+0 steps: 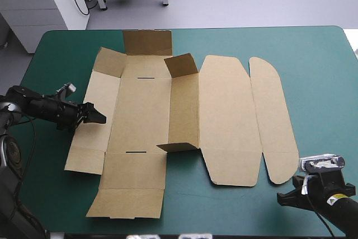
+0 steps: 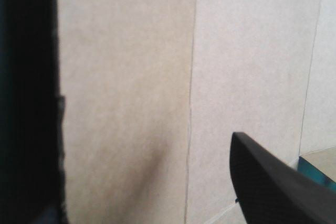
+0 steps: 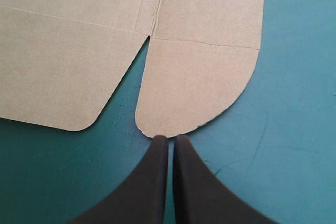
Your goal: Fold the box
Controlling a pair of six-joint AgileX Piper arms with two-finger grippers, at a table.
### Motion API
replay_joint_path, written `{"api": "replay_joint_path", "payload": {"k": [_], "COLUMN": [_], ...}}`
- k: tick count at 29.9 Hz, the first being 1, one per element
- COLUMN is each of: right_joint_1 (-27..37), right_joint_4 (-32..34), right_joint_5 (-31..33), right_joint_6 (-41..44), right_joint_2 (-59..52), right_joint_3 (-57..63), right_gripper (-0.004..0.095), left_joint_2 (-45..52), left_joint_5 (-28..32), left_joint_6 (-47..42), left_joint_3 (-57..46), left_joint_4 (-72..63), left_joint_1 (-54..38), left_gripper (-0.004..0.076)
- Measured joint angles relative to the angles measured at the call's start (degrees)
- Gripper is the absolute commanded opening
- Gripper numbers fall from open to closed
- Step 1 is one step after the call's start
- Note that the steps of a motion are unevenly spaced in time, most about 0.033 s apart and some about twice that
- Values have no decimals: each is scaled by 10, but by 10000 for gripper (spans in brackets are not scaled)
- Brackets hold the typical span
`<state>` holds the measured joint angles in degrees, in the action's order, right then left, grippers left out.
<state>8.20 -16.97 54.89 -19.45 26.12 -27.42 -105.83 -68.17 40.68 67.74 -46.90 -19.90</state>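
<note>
The left wrist view is nearly all brown board. Only one black finger (image 2: 265,184) shows, well off the middle, the other lost behind a dark band at the side. The left gripper (image 1: 94,115) thus stands apart, at the left edge of the box (image 1: 142,110). Only the high view shows the box spread on the table (image 1: 319,82), some flaps raised. The right gripper (image 3: 171,139) is pressed together, with its tips at the rounded flap's edge, touching or not unclear.

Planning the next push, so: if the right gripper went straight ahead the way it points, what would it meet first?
The brown box: its rounded end flap lies flat just ahead of the right gripper. Whether it would catch the edge or slide over is unclear.
</note>
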Motion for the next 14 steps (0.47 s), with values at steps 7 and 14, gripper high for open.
{"api": "replay_joint_path", "payload": {"k": [7,14], "right_joint_1": [0,0], "right_joint_4": [0,0], "right_joint_5": [0,0], "right_joint_6": [0,0], "right_joint_2": [0,0], "right_joint_3": [0,0], "right_gripper": [21,21], "left_joint_2": [-7,-9], "left_joint_5": [1,-7], "left_joint_6": [2,43], "left_joint_3": [0,0], "left_joint_4": [8,0], "left_joint_1": [8,9], "left_gripper": [121,-8]}}
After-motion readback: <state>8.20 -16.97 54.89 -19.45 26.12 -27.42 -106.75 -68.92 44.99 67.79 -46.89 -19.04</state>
